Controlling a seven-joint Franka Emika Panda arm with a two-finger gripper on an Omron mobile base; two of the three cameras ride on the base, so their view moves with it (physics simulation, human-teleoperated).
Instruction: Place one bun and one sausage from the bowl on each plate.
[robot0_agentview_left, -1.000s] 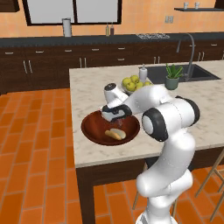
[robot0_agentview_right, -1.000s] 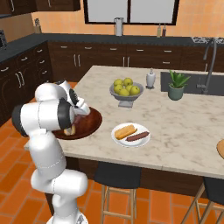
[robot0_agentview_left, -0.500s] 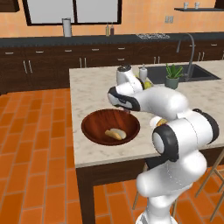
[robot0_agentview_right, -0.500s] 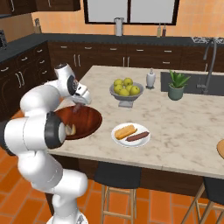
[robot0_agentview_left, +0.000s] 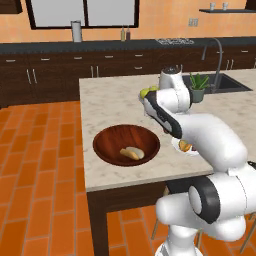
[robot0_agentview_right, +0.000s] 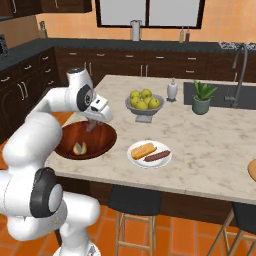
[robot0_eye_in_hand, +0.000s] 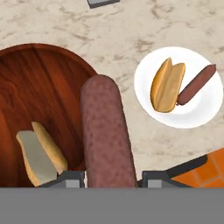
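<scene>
My gripper is shut on a dark reddish-brown sausage, held in the air above the right rim of the wooden bowl. One pale bun lies in the bowl. To the right, the white plate carries a golden bun and a sausage side by side. From the right base view, the gripper hangs over the bowl, left of the white plate. The tan plate peeks in at the counter's far right edge.
A grey footed fruit bowl with yellow-green fruit stands behind the white plate. A white bottle and a potted plant sit further back by the sink. Stools stand under the counter's near edge.
The hand has risen out of the bowl with the sausage and swung right over the bowl's rim, towards the white plate. The bun in the bowl has stayed put.
</scene>
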